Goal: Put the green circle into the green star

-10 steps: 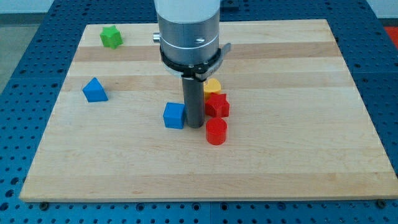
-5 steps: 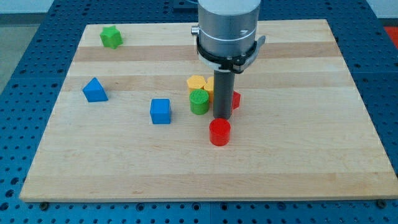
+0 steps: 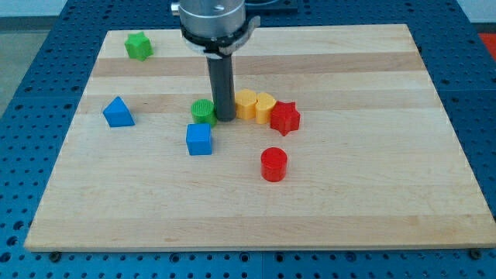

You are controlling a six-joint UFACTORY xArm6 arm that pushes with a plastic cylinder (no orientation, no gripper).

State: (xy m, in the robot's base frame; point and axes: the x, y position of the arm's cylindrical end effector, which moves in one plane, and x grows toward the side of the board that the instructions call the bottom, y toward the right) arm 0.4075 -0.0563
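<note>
The green circle [image 3: 203, 111] stands near the board's middle, just above the blue cube [image 3: 198, 139]. My tip [image 3: 225, 118] rests on the board right beside the green circle, on its right side, touching or nearly touching it. The green star [image 3: 139, 46] sits far off at the view's top left corner of the board. The rod rises from the tip to the grey arm body at the view's top.
Two yellow blocks [image 3: 246, 104] [image 3: 266, 107] and a red star [image 3: 284, 118] form a row right of my tip. A red cylinder [image 3: 273, 164] stands below them. A blue triangle [image 3: 118, 112] sits at the left. The wooden board [image 3: 387, 194] lies on a blue pegboard.
My tip swept from right of the green circle leftward, pushing the green circle left and slightly up. The blue cube has stayed put over the last half second.
</note>
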